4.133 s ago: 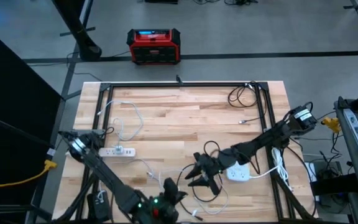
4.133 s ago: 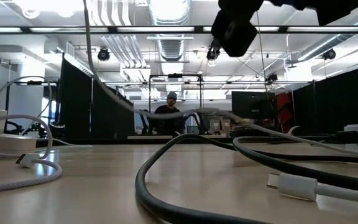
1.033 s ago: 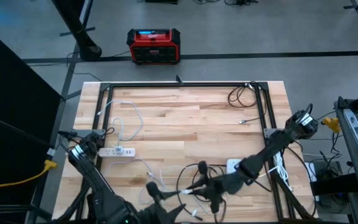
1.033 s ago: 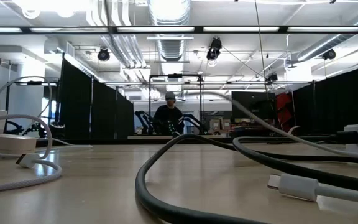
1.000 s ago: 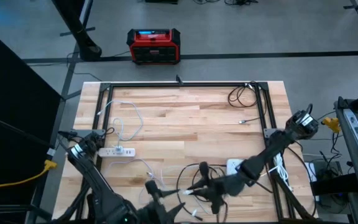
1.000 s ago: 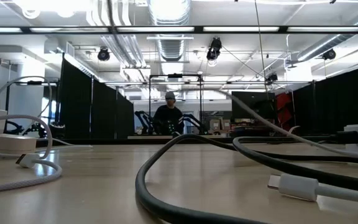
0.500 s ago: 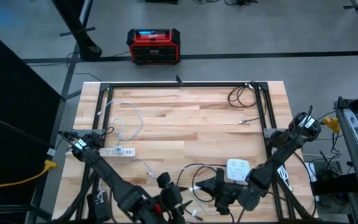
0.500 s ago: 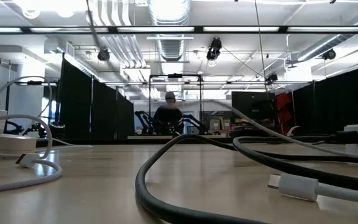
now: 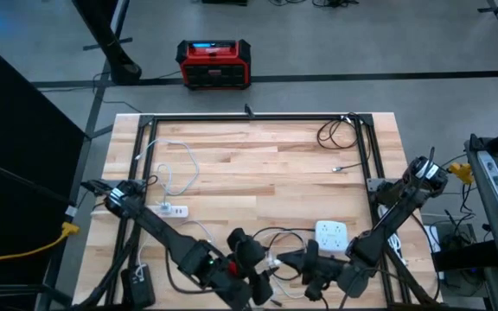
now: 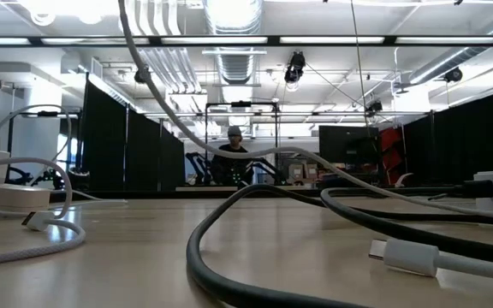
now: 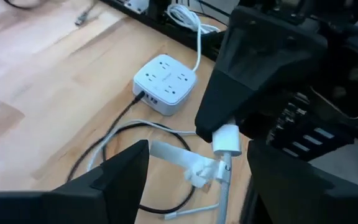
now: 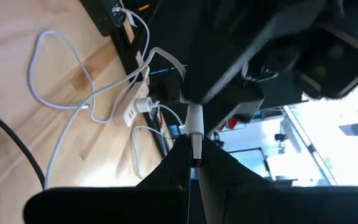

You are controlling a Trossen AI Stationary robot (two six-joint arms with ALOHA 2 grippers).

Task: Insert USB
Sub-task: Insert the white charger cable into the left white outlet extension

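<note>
My right gripper (image 12: 194, 159) (image 9: 305, 261) hovers above the table's near edge, shut on a white USB plug (image 12: 194, 121) (image 11: 226, 139). The plug's white cable (image 11: 223, 186) trails down from it. My left gripper (image 11: 197, 155) (image 9: 262, 259) faces the plug from the table's left side, open, one finger on each side of the cable and touching nothing. A white power hub (image 9: 331, 235) (image 11: 165, 84) sits flat on the table to the right, with a black cable plugged into it. My right gripper pinches the white plug at its front end between its two fingers. The rest of the plug sticks out past the fingertips toward my left gripper. The fingers come about level from the table's right side. The plug is lifted clear and the cable hangs slack.
A white power strip (image 9: 171, 210) and loops of white cable (image 9: 175, 168) lie at the table's left. A black cable coil (image 9: 335, 131) lies far right. Another white plug (image 10: 409, 255) and a thick black cable (image 10: 229, 257) lie on the wood. A person (image 10: 234, 158) stands beyond the table.
Both grippers have gone toward the table's right edge along the near side, my left following my right. My right wrist has rolled. The white cable between them has come along and now hangs slightly higher across the low view.
</note>
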